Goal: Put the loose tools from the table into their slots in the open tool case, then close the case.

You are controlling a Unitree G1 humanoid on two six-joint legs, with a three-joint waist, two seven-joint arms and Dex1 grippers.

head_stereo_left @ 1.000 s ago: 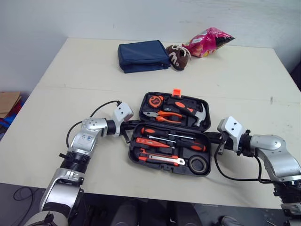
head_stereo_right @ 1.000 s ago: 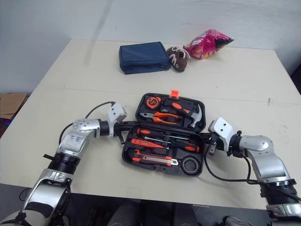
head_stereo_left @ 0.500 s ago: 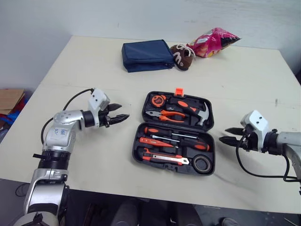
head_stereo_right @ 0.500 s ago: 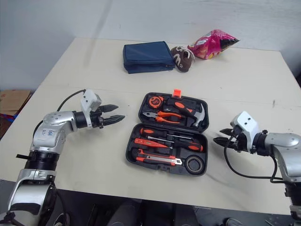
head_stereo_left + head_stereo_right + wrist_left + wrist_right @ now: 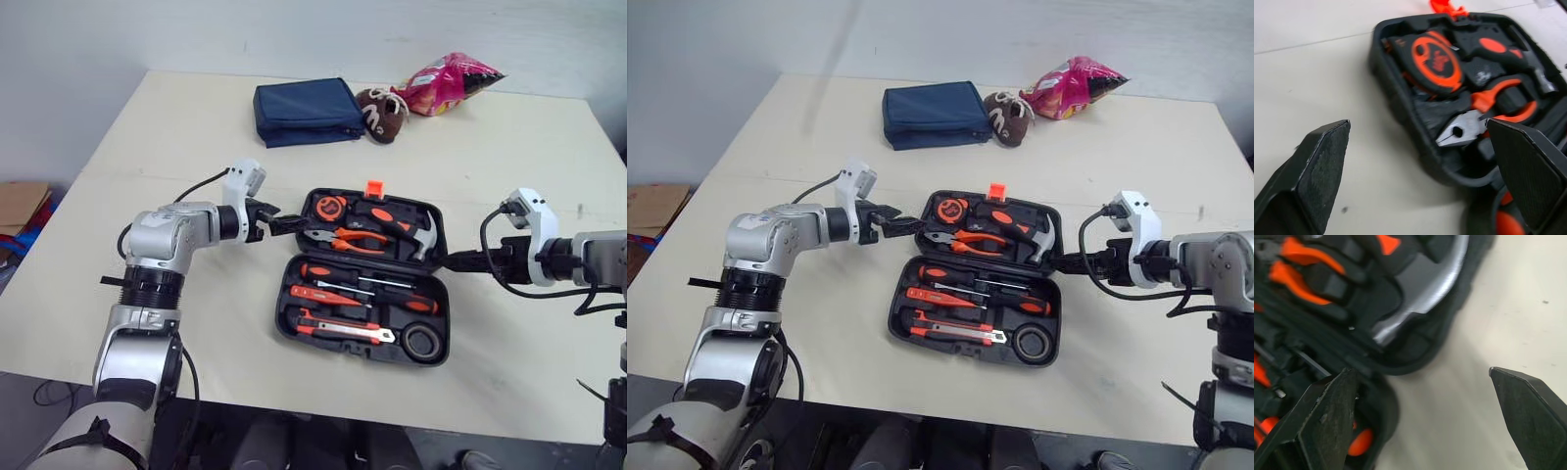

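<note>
Locate the tool case at the middle of the table; it lies open and flat, with the lid half on the far side and the base half nearer the robot. One orange latch stands up on the far rim of the lid. Count the contents of the lid half: one tape measure, one pair of pliers and one hammer, each seated in its recess. Count the contents of the base half: one utility knife, one roll of black tape and at least two orange-handled screwdrivers; you cannot read their exact number. Note the left pincer at the left edge of the lid half, just beside the tape measure, released, with its fingers spread wide in the left wrist view. Note the right pincer at the right side of the case, level with the hinge line and near the hammer head, likewise released, fingers wide apart. Three unrelated items lie in a row along the far edge of the table, well apart from the case: one navy pouch, one small brown shoe touching it, and one pink snack bag. One cardboard box sits on the floor off the left edge of the table.
</note>
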